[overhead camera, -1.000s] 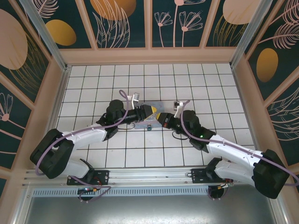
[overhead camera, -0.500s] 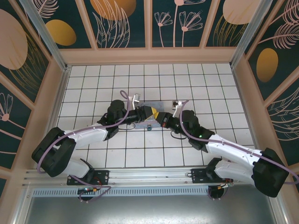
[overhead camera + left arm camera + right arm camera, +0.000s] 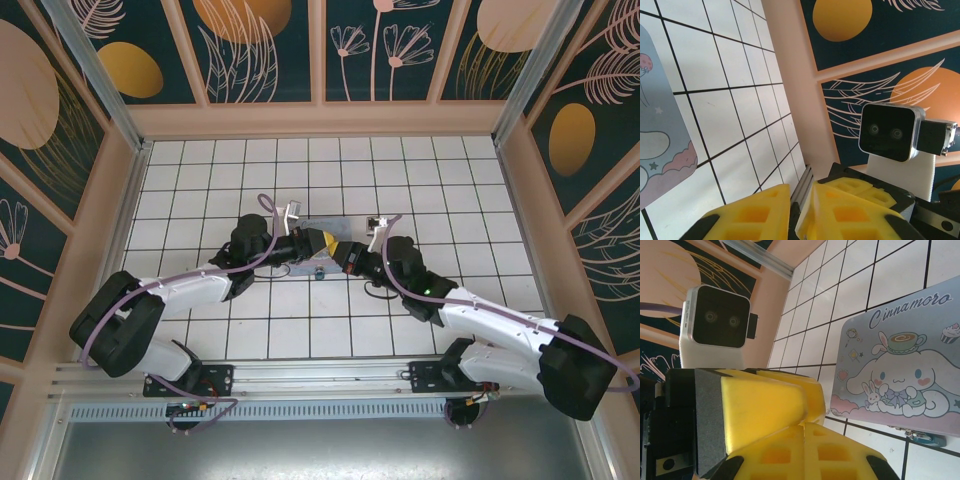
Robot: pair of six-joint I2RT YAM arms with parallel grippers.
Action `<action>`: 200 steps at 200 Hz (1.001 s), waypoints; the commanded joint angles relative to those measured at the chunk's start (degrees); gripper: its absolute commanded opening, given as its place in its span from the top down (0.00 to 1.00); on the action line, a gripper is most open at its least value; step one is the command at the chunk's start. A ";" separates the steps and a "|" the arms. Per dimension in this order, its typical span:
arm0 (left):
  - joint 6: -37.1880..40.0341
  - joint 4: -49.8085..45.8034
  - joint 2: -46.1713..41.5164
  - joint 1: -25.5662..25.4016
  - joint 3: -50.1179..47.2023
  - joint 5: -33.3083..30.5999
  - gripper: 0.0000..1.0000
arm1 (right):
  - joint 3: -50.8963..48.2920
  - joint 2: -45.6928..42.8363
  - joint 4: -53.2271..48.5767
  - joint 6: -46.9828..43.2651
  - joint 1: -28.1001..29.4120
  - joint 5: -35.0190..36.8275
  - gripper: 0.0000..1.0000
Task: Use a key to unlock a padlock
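The left claw (image 3: 328, 242) and the right claw (image 3: 345, 254) meet tip to tip above the cartoon-print box (image 3: 890, 365) near the middle of the desk (image 3: 200, 160). The right claw is fully closed, its fingers pressed together. The left claw shows a narrow gap, and whether it holds anything cannot be told. The padlock (image 3: 926, 439) hangs on the clasp at the box's near edge.
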 commanded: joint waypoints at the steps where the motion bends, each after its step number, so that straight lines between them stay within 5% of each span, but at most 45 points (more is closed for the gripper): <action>1: 0.51 2.02 0.61 -0.14 0.59 0.94 0.82 | 1.88 0.21 2.97 -0.05 0.53 0.54 1.00; 82: 0.78 2.44 0.13 -0.15 -0.28 0.83 1.00 | 2.14 0.60 3.11 0.39 0.60 1.78 1.00; 103: 3.10 0.84 -0.92 -0.09 -0.01 -0.68 1.00 | 1.03 -4.13 -0.93 0.36 0.54 5.31 0.57; 118: 5.87 -0.87 -2.20 -0.10 0.70 -2.05 1.00 | -0.86 -9.06 -3.66 0.98 0.06 8.22 0.41; 160: 14.72 -3.96 -4.48 -0.11 3.68 -4.97 1.00 | -7.10 -16.95 0.14 2.59 -3.03 8.72 0.35; 200: 19.59 -1.21 -6.61 -0.09 4.05 -7.13 1.00 | -10.21 -11.40 16.12 2.98 -3.75 4.95 0.38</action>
